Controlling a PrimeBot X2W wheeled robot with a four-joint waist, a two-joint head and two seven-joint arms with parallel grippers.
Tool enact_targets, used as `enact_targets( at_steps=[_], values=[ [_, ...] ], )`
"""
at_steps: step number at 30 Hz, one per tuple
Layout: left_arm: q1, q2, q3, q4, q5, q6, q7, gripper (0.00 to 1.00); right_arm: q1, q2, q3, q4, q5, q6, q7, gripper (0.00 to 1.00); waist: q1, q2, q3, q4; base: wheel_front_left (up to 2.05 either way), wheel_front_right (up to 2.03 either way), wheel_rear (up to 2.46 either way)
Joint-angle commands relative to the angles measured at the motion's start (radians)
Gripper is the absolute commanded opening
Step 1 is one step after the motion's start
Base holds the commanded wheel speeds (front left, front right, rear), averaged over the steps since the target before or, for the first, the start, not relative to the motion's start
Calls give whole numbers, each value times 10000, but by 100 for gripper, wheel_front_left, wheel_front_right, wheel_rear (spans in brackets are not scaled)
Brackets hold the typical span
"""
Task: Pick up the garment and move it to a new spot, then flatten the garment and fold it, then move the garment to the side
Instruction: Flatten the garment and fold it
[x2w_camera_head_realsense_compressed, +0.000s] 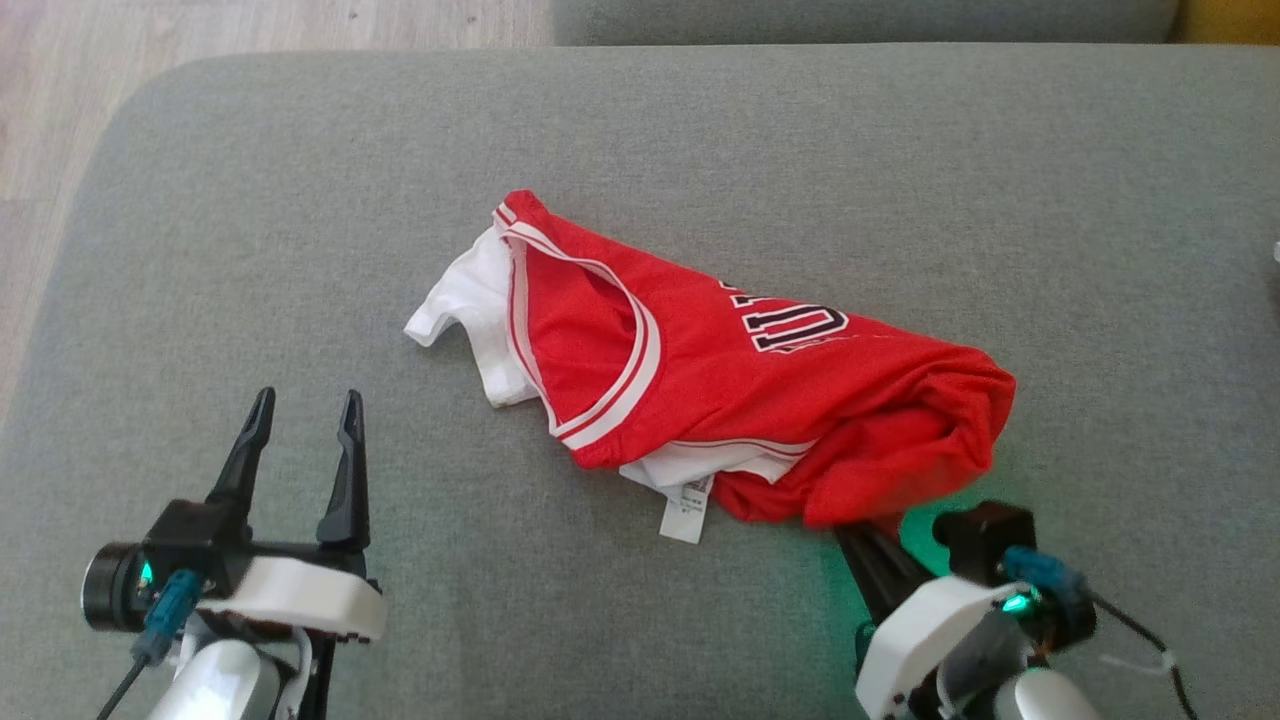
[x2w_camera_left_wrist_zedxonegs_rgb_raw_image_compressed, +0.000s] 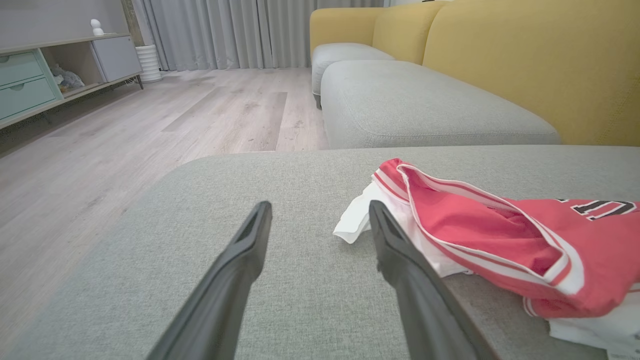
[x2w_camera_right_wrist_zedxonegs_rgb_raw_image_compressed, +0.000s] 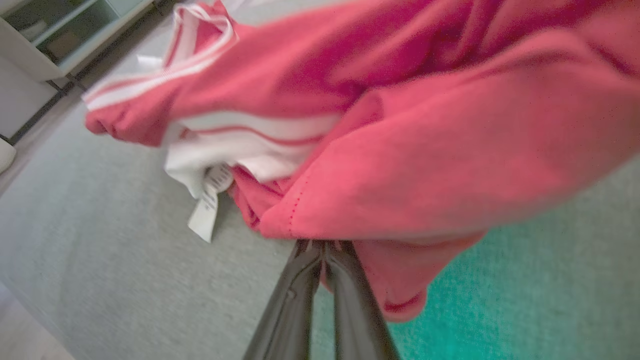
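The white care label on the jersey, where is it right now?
In the head view the care label lies at the near edge of the red jersey, on the grey cushion, just left of the right gripper.

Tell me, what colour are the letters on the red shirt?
Black with white outlines, on the crumpled red jersey; the head view shows the letters best.
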Motion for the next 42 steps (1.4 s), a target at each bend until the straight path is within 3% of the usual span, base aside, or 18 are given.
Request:
enact_targets(
  at_steps=[1,8,13,17,22,23,24,25,31,36,42],
  values=[
    [-455,183,376,-228,23,80,-156,100,-264,-106,370,-909,147,-7,-206,0,-2,0,-19,-32,0,0,0],
    [-480,168,317,-186,42,117,-194,100,-599,-354,470,-2690,460,-7,-301,0,-2,0,-105,-99,0,0,0],
    [-635,99,224,-84,31,45,-247,100,-1194,-540,-989,-3122,432,-7,-201,0,-2,0,-56,-24,0,0,0],
    [-877,-17,127,117,32,-54,-384,100,-1623,-665,-3342,-2152,303,-7,-119,0,-2,0,116,176,0,0,0],
    [-1022,-144,66,371,-13,-116,-516,100,-1801,-700,-4810,-419,256,-7,-83,0,-2,0,287,308,0,0,0],
    [-1037,-156,60,422,-21,-126,-541,100,-1832,-649,-5016,-93,303,-7,-99,18,-2,0,298,315,0,0,0],
    [-1046,-159,64,464,-25,-124,-567,100,-1859,-624,-5166,201,270,-7,-104,84,-2,0,310,312,0,0,0],
    [-1052,-164,68,502,-30,-118,-588,100,-1906,-593,-5282,413,264,-7,-190,100,-2,0,317,314,0,0,0],
    [-1037,-135,93,664,-53,-85,-681,100,-1987,-445,-5510,465,248,-7,-1220,100,-2,0,226,260,0,0,0],
    [-900,-56,129,689,-70,7,-697,100,-1654,-548,-4622,-1105,-239,-7,-1987,100,-2,0,-52,122,0,0,0],
    [-621,84,163,581,-103,133,-648,100,-773,-521,-3262,-2948,-676,-7,-1719,100,-2,0,-447,-22,0,0,0]
  ],
)
